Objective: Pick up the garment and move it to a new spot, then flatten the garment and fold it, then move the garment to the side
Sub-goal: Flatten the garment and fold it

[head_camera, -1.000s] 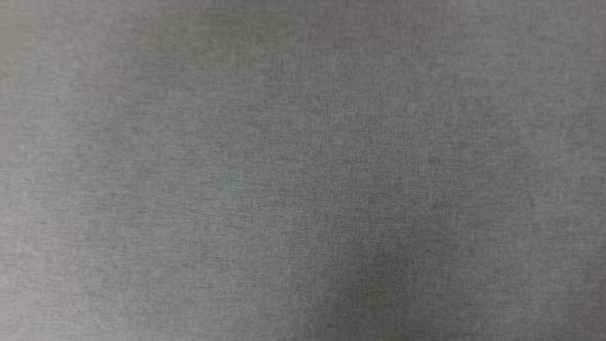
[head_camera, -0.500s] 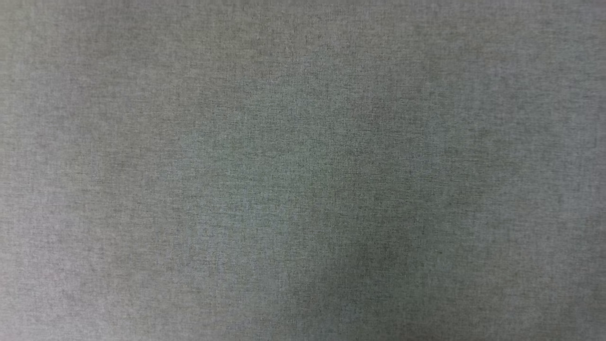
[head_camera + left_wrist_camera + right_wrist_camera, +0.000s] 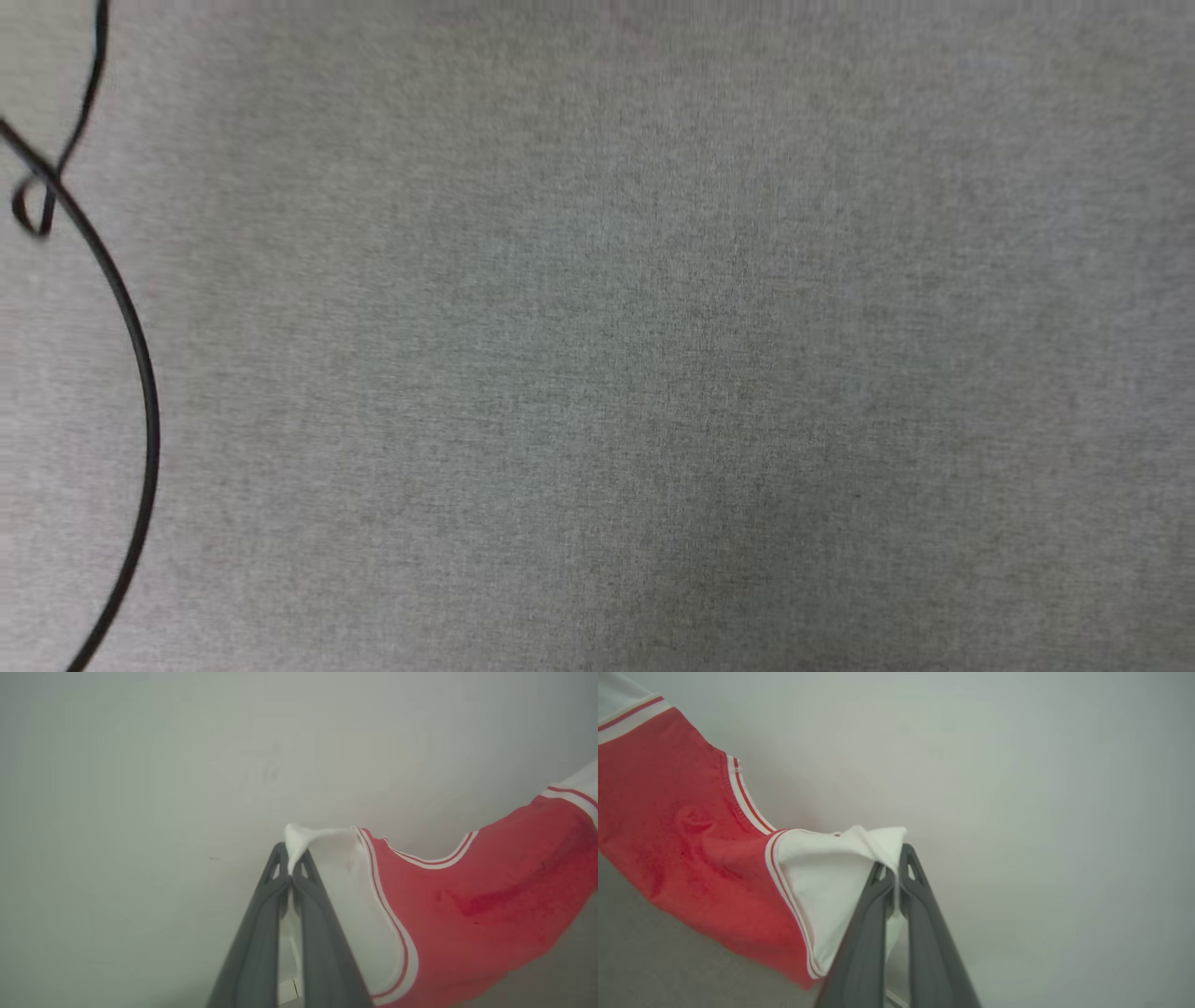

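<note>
The garment (image 3: 467, 914) looks soft, light and floppy, and it seems to hang in the air between the left jaws and the right jaws, each pinching a white sleeve (image 3: 345, 891) tip, a good place to hold.

Garment (image 3: 467, 896): soft matt knit cloth (trim ribbed). Left claw (image 3: 292, 858): smooth matt plastic. Grey surface (image 3: 653, 373): matt, finely woven look.

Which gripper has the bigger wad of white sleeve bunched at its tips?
The right gripper: the white sleeve of the red jersey T-shirt folds thickly over its tips. The left gripper pinches just a thin peak.
</note>
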You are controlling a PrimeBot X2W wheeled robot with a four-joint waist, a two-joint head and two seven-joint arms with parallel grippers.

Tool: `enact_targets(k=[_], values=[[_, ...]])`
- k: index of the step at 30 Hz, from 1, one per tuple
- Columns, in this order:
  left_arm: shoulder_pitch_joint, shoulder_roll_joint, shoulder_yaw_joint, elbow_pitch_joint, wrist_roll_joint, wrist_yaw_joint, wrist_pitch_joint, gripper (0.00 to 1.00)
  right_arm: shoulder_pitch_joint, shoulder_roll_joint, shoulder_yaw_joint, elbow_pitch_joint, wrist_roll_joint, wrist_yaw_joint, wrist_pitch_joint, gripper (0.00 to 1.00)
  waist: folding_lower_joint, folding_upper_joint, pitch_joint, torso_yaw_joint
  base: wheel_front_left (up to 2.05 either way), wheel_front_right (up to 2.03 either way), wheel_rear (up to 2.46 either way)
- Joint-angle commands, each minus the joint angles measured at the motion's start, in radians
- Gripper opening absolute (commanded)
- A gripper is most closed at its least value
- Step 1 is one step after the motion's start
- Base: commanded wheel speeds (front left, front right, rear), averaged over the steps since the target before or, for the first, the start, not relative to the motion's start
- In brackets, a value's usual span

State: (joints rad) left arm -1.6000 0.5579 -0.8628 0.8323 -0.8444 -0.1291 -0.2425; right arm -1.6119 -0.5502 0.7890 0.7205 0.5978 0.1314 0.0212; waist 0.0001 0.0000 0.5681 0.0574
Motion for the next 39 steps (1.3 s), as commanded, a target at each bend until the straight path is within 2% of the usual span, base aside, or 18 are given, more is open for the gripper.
enact_targets(k=[1,6,10,17,21,26,32,39], values=[[0.049,0.018,-0.001,-0.015,-0.007,0.000,-0.009,0.00,0.052,-0.015,0.013,-0.018,0.023,-0.001,-0.013,0.00,-0.0001,0.0000,-0.048,0.003,0.00,0.00,0.00],[0.237,0.054,0.010,-0.078,-0.042,0.005,-0.019,0.00,0.226,-0.065,0.051,-0.107,0.076,-0.001,-0.034,0.00,-0.0001,0.0000,-0.132,0.004,0.00,0.00,0.00],[0.416,0.086,0.022,-0.151,-0.072,0.034,-0.023,0.00,0.382,-0.103,0.051,-0.177,0.104,-0.001,-0.037,0.00,-0.0001,0.0000,-0.200,-0.001,0.00,0.00,0.00],[0.751,0.151,0.064,-0.356,-0.129,0.132,-0.025,0.00,0.669,-0.150,0.001,-0.276,0.118,-0.001,-0.024,0.00,-0.0001,0.0000,-0.299,-0.002,0.00,0.00,0.00],[0.922,0.188,0.086,-0.451,-0.159,0.188,-0.025,0.00,0.833,-0.147,-0.036,-0.317,0.109,-0.001,-0.007,0.00,-0.0001,0.0000,-0.340,-0.007,0.00,0.00,0.00],[1.093,0.206,0.103,-0.515,-0.189,0.237,-0.025,0.00,1.024,-0.125,-0.095,-0.350,0.091,-0.001,0.002,0.00,-0.0001,0.0000,-0.383,-0.016,0.00,0.00,0.00],[1.261,0.188,0.135,-0.542,-0.225,0.269,-0.024,0.00,1.230,-0.106,-0.173,-0.386,0.076,-0.001,0.013,0.00,-0.0001,0.0000,-0.441,-0.019,0.00,0.00,0.00],[1.427,0.174,0.181,-0.536,-0.251,0.278,-0.024,0.00,1.455,-0.077,-0.265,-0.436,0.058,-0.001,0.042,0.00,-0.0001,0.0000,-0.524,-0.029,0.00,0.00,0.00]])
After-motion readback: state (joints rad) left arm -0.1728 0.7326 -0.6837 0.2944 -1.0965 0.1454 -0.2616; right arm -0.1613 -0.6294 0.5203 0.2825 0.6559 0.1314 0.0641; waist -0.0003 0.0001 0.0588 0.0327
